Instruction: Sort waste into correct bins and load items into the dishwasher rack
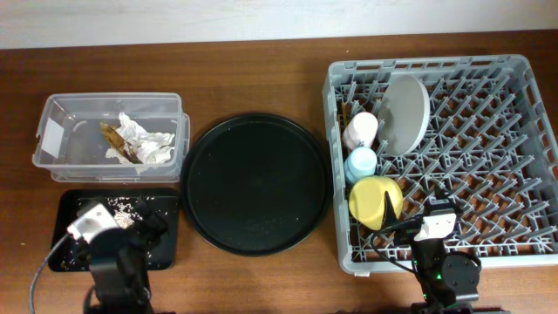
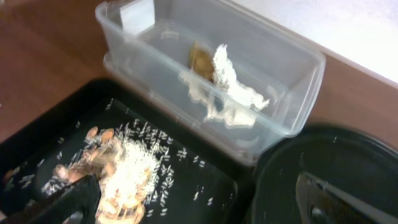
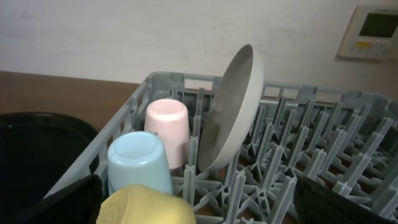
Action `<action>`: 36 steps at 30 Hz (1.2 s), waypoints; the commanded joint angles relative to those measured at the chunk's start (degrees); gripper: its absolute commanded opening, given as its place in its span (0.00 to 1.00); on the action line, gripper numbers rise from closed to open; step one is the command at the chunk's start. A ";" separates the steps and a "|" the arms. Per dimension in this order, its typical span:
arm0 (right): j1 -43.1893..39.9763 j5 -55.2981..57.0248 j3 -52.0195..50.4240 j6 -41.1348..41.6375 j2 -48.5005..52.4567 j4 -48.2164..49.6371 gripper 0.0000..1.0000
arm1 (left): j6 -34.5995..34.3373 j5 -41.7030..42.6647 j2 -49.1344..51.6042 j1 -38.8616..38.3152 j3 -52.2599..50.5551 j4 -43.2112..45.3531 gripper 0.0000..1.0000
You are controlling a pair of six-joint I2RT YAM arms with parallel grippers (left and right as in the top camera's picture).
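From overhead, the round tray is sitting mid-bench. Left of it, toward the far edge, the tub is holding the napkin and the wrapper. Left of the round tray on the near side, the flat tray is carrying the scraps, and the left gripper is hovering over it. Right of the round tray, the rack is holding the plate on edge. The pink cup, blue cup and bowl are lining the side nearest the round tray. The right gripper is hanging over the rack's near part, just beside the bowl.

In the left wrist view, the left gripper is spreading wide and gripping nothing. One finger is showing over the scraps, the other over the round tray.

In the right wrist view, the right gripper is likewise gaping wide and carrying nothing. The bowl, blue cup and pink cup are sitting mouth-down, and the plate is leaning on the pegs.
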 commanded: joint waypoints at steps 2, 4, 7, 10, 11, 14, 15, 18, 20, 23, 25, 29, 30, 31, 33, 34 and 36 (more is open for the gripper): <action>-0.37 -0.52 -0.26 -0.39 -0.33 -0.31 0.98 | 0.52 0.79 -10.80 -2.08 -13.51 19.52 0.99; -0.37 -0.52 -0.26 -0.39 -0.33 -0.31 0.98 | 0.50 1.20 -14.23 -4.31 -19.74 29.03 0.99; -0.37 -0.52 -0.26 -0.39 -0.33 -0.31 0.98 | 0.52 1.31 -21.35 -6.05 -27.61 35.39 0.99; -0.37 -0.52 -0.26 -0.39 -0.33 -0.31 0.98 | 0.81 1.11 -25.99 -6.05 -29.18 32.09 0.99; -0.37 -0.52 -0.26 -0.39 -0.33 -0.31 0.98 | 1.25 1.18 -26.18 -6.05 -29.18 32.06 0.99; -0.37 -0.52 -0.26 -0.39 -0.33 -0.31 0.98 | 8.63 6.67 -26.18 -6.05 -29.18 31.78 0.99; -0.37 -0.52 -0.26 -0.39 -0.33 -0.31 0.98 | 14.84 11.10 -26.18 -6.05 -29.18 31.30 0.99; -0.37 -0.52 -0.26 -0.39 -0.33 -0.31 0.98 | 26.56 16.52 -26.18 -6.05 -29.14 30.51 0.99; -0.37 -0.52 -0.26 -0.39 -0.33 -0.31 0.98 | 26.51 16.68 -26.18 -6.05 -29.14 30.51 0.99; -0.37 -0.52 -0.26 -0.39 -0.33 -0.31 0.98 | 26.49 16.79 -26.18 -6.03 -29.14 30.53 0.99; -0.37 -0.52 -0.26 -0.39 -0.33 -0.31 0.98 | 26.49 16.79 -26.14 -5.79 -29.14 30.56 0.99; -0.37 -0.52 -0.26 -0.39 -0.33 -0.31 0.99 | 26.49 16.79 -26.14 -5.79 -29.14 30.56 0.99; -0.37 -0.52 -0.26 -0.39 -0.33 -0.31 0.98 | 26.49 16.79 -26.14 -5.79 -29.14 30.56 0.99; -0.37 -0.52 -0.26 -0.39 -0.33 -0.31 0.98 | 26.49 16.79 -26.14 -5.79 -29.14 30.56 0.99; -0.37 -0.52 -0.26 -0.39 -0.33 -0.31 0.98 | 26.49 16.79 -26.14 -5.79 -29.14 30.56 0.99; -0.37 -0.52 -0.26 -0.39 -0.33 -0.31 0.98 | 26.49 16.79 -26.14 -5.79 -29.14 30.56 0.99; -0.37 -0.52 -0.26 -0.39 -0.33 -0.31 0.98 | 26.49 16.79 -26.14 -5.79 -29.14 30.56 0.99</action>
